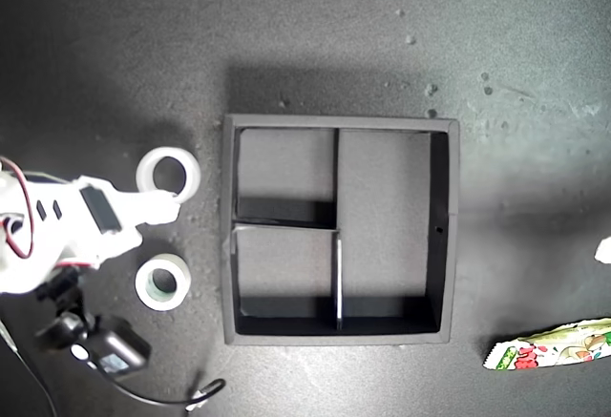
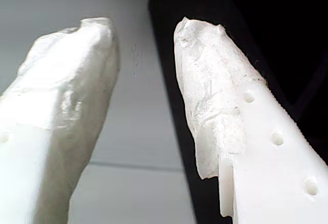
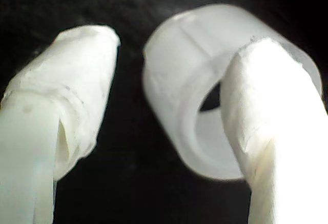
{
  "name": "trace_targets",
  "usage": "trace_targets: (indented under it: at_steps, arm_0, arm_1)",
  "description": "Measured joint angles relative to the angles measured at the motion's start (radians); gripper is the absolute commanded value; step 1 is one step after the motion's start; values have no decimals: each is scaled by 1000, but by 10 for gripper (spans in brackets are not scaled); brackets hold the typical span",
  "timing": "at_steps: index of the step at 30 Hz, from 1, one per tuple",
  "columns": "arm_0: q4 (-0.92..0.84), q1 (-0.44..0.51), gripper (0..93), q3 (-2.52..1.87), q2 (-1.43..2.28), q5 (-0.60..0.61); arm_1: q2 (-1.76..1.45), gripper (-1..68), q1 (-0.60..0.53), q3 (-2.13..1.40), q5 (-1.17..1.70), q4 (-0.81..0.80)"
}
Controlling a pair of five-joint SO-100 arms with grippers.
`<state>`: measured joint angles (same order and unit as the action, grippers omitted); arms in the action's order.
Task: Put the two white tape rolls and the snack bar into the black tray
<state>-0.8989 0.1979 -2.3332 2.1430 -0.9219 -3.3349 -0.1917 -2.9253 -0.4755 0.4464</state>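
The black tray (image 1: 452,226) sits mid-table with all its compartments bare. Two white tape rolls lie off its side toward the exterior view's left: one (image 1: 145,171) farther back, one with a greenish inner rim (image 1: 143,281) nearer. My second gripper (image 1: 162,209) (image 3: 179,39) is open at the farther roll (image 3: 174,90), one finger over its hole and the other apart from its outer wall. The snack bar (image 1: 554,344) lies at the exterior view's lower right. My first gripper (image 2: 143,26) is open with nothing between its fingers.
A black camera module (image 1: 110,348) and its cable hang from the second arm at the exterior view's lower left. A small white tip (image 1: 603,248) pokes in at that view's right edge, above the snack bar. White specks dot the dark mat behind the tray.
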Motion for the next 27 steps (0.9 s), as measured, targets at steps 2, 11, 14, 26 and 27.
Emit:
trace_targets:
  at_steps: [2,11,14,26,27]
  arm_0:
    - [0,-26,161,0,0,-3]
    - [0,-69,168,17,-94,2]
    - [0,-71,166,46,-166,2]
    - [-58,-170,3,167,-265,2]
    - [-74,-179,2,176,-250,5]
  arm_1:
    - [0,208,5,-14,9,-2]
    - [0,257,-46,-37,80,-54]
    - [26,269,-75,-31,135,-75]
    - [1138,313,-89,900,121,130]
    - [1232,317,-101,1011,84,186]
